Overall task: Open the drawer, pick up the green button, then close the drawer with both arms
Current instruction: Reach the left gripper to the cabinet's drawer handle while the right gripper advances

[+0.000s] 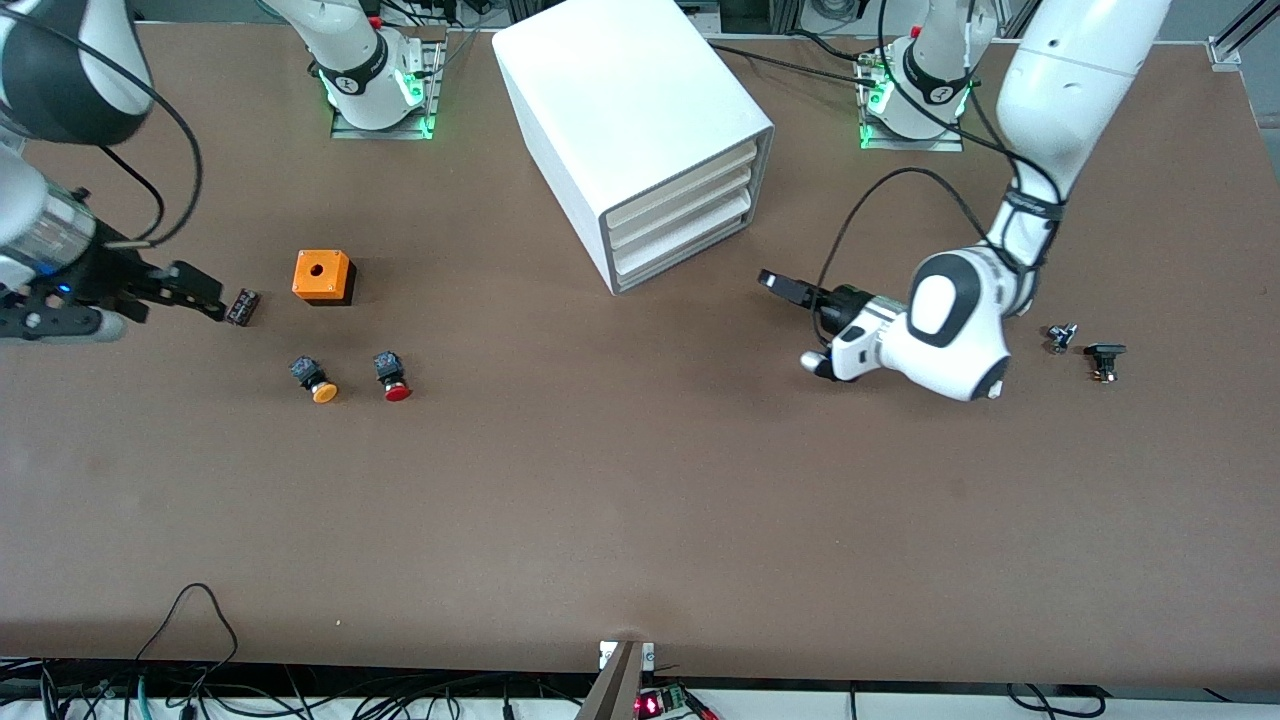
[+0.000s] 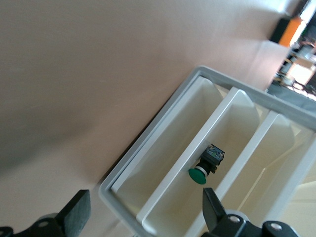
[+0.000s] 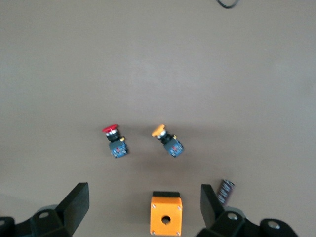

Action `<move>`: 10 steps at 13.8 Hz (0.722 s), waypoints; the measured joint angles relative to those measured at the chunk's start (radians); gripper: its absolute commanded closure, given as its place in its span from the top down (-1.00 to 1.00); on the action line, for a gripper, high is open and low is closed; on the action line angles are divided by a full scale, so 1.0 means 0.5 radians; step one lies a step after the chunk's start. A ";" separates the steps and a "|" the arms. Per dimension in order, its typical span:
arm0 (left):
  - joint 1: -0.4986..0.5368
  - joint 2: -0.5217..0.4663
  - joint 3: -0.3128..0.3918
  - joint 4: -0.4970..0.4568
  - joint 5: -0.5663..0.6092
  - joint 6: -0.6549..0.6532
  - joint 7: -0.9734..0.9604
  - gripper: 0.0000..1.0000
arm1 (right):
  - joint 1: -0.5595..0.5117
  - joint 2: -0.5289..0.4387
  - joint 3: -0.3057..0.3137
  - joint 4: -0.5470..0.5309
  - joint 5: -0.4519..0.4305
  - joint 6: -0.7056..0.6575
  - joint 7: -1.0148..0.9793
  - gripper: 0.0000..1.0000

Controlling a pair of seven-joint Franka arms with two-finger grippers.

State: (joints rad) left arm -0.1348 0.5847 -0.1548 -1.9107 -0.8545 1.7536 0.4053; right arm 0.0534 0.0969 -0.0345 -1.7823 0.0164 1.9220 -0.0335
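The left gripper [image 1: 790, 290], fingers spread and empty, faces the cabinet [image 1: 640, 130] near the table's robot-side edge. In its wrist view the green button [image 2: 205, 168] lies inside on a tray; all three steps look undone. The right gripper [image 1: 200, 290] is moving, open, at its table end.

Cabinet [image 1: 640, 140]: mid-table near the bases, its front open.
Left gripper [image 1: 785, 287]: open, in front of the cabinet.
Right gripper [image 1: 205, 292]: near the orange box [image 1: 323, 276].
Red button [image 1: 392, 375]: beside the orange button [image 1: 314, 379].
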 measured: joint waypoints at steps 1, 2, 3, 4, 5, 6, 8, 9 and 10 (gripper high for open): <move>-0.008 0.011 -0.054 -0.068 -0.053 0.083 0.064 1.00 | 0.031 0.034 0.001 0.000 0.000 0.014 0.001 1.00; -0.011 0.015 -0.116 -0.132 -0.081 0.160 0.119 1.00 | 0.058 0.057 0.001 0.000 0.000 0.018 0.001 1.00; -0.013 0.016 -0.175 -0.184 -0.094 0.217 0.157 1.00 | 0.086 0.073 0.002 0.001 -0.001 0.019 0.001 1.00; -0.015 0.016 -0.230 -0.225 -0.106 0.252 0.175 1.00 | 0.115 0.091 0.002 0.002 -0.001 0.021 0.001 1.00; -0.018 0.015 -0.275 -0.259 -0.138 0.268 0.181 1.00 | 0.136 0.114 0.002 0.009 -0.002 0.027 0.001 1.00; -0.020 0.016 -0.308 -0.292 -0.179 0.273 0.186 0.98 | 0.146 0.137 0.003 0.029 -0.002 0.031 0.000 1.00; -0.020 0.015 -0.354 -0.347 -0.220 0.284 0.193 0.86 | 0.179 0.176 0.004 0.070 -0.002 0.031 -0.004 1.00; -0.019 0.015 -0.371 -0.370 -0.226 0.307 0.193 0.48 | 0.204 0.187 0.005 0.082 -0.002 0.031 -0.004 1.00; -0.019 0.015 -0.386 -0.395 -0.231 0.346 0.194 -0.40 | 0.231 0.192 0.007 0.088 -0.002 0.031 -0.004 1.00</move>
State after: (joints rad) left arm -0.1444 0.5923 -0.3478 -2.1080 -0.9701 1.9267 0.5023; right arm 0.1690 0.1928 -0.0312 -1.7383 0.0153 1.9373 -0.0353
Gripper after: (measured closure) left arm 0.018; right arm 0.000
